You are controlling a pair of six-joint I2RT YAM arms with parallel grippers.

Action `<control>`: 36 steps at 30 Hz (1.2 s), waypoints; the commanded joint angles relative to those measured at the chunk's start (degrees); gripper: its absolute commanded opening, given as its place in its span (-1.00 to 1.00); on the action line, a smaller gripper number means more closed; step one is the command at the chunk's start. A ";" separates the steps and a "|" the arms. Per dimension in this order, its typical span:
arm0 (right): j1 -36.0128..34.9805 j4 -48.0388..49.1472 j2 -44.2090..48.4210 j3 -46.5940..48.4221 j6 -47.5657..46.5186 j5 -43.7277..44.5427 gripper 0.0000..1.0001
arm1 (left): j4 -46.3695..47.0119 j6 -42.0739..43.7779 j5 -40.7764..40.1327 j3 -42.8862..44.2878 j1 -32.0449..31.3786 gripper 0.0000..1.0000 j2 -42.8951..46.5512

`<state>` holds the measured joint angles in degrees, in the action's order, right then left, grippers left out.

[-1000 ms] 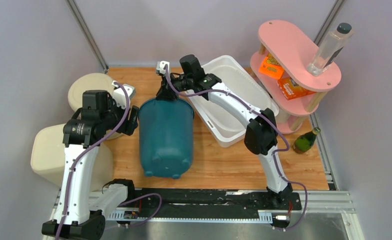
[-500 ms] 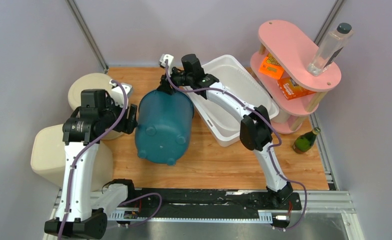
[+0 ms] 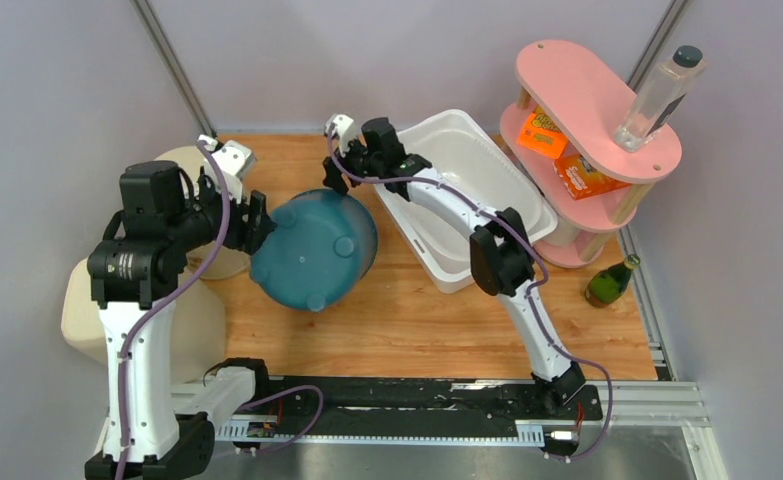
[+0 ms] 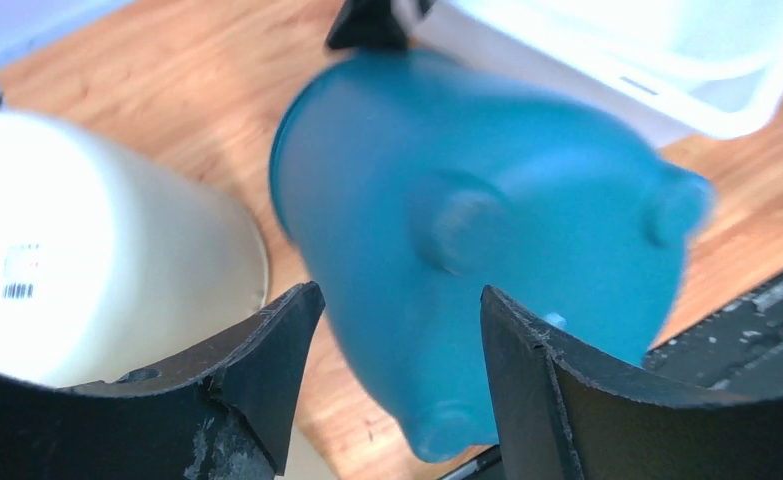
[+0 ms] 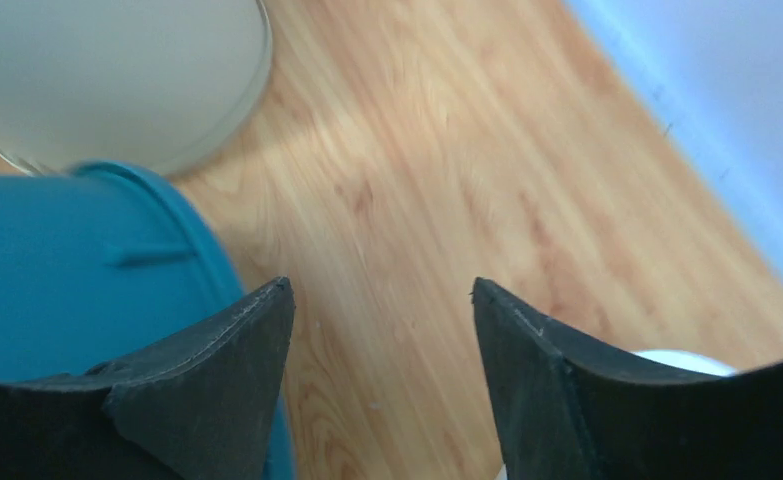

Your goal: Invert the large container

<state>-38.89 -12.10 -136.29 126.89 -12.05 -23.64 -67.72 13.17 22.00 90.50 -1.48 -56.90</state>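
Left wrist view: the left fingers [image 4: 267, 345] are spread wide with nothing clamped between them. The teal container [image 4: 467, 200] fills the gap beyond them, blurred, with three round feet on its base facing the lens. Whether either fingertip touches it cannot be told from here. A cream container [image 4: 97, 250] with a barcode label lies at the left of that frame.

In the right wrist view the right fingers [image 5: 227, 365] are also parted wide, with bare wooden bench [image 5: 397, 250] between them. The teal rim runs behind the finger at the left of the frame.

From the top external view, the left arm rises from the lower left and bends right, so its fingers sit against the container's left side. The right arm climbs from the lower right and folds at its elbow mid-frame. Its forearm runs up and left, and its fingers sit at the container's upper edge.

The container stands mid-bench, tipped, with its footed base turned up and toward the lower left. Its mouth is turned away from the lens, so its inside is hidden.

A white tub [image 3: 467, 190] lies just right of it, open side up and showing only its white floor. A cream bin [image 3: 92, 315] sits at the left edge. At the upper right a pink shelf [image 3: 577, 75] carries a clear bottle [image 3: 660, 90] on top and orange packets [image 3: 547, 135] on its lower tier. A green bottle [image 3: 610, 283] lies on the bench beside it.
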 commanded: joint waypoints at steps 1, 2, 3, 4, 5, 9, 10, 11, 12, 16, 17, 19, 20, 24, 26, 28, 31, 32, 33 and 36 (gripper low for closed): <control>-1.36 -11.37 -8.86 -0.52 -2.07 4.66 0.44 | -5.34 5.27 14.28 4.73 0.00 0.43 -0.35; -1.40 -11.34 -9.49 -0.11 -2.36 4.92 0.44 | -6.44 6.23 15.02 4.36 -0.02 0.43 -0.37; -1.51 -11.31 -9.81 0.17 -2.51 5.44 0.45 | -6.54 6.50 14.88 2.98 -0.02 0.44 -0.34; -1.60 -11.30 -10.09 0.42 -2.57 5.97 0.46 | -5.44 6.03 13.32 1.94 -0.02 0.44 -0.17; -1.66 -11.14 -10.27 0.72 -2.35 6.38 0.48 | -4.32 5.35 11.00 -0.24 -0.02 0.44 0.03; -1.29 -10.94 -9.79 2.47 -0.17 7.73 0.56 | -0.17 3.78 9.94 -2.72 -0.02 0.43 -1.02; -1.01 -10.79 -9.26 2.76 0.03 7.31 0.57 | 0.26 3.44 10.19 -2.70 -0.02 0.43 -1.33; -0.74 -10.64 -8.77 2.97 0.16 7.07 0.57 | 0.46 3.27 10.90 -2.74 -0.02 0.43 -1.66; -0.54 -10.48 -8.27 3.13 0.42 7.04 0.57 | 0.79 3.02 11.24 -2.95 -0.02 0.43 -1.78; 0.67 -10.07 -5.39 4.13 2.25 5.38 0.60 | 1.38 3.00 12.89 -3.72 -0.01 0.43 -1.59; 0.99 -10.03 -4.47 4.29 2.45 5.02 0.62 | 0.64 3.90 13.38 -3.60 -0.06 0.44 -1.31; 1.58 -9.88 -2.16 4.42 2.67 4.42 0.73 | -1.77 6.31 14.10 -2.66 -0.14 0.48 -1.27; 1.92 -9.85 -0.29 4.37 2.97 4.39 0.81 | -2.84 7.25 14.20 -1.70 -0.17 0.51 -1.32; 4.12 -9.27 5.44 4.37 6.78 3.69 0.99 | -9.01 13.66 14.57 -0.19 -0.46 0.75 -0.53; 5.29 -9.23 7.98 4.23 8.70 2.17 1.00 | -11.27 16.49 14.47 -0.38 -0.97 0.77 0.53; 6.02 -9.11 10.66 3.23 10.45 1.66 1.00 | -13.30 19.66 13.29 -0.91 -2.53 0.77 1.82; 6.44 -9.16 15.39 0.25 11.69 0.85 1.00 | -14.42 25.85 9.24 -2.97 -4.47 0.77 3.50; 6.54 -9.16 16.87 -1.19 11.71 0.52 1.00 | -14.22 27.08 7.54 -4.32 -5.37 0.77 4.29; 6.55 -9.12 18.43 -2.57 11.75 -0.21 1.00 | -13.14 28.82 6.70 -4.96 -5.82 0.77 4.62; 6.45 -9.16 21.15 -7.96 11.73 -4.73 1.00 | -8.68 32.24 3.38 -8.95 -7.14 0.77 5.94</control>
<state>-32.34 -24.27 -122.13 123.24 -1.76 -23.70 -79.50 36.53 30.00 85.19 -7.20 -52.05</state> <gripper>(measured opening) 0.997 0.884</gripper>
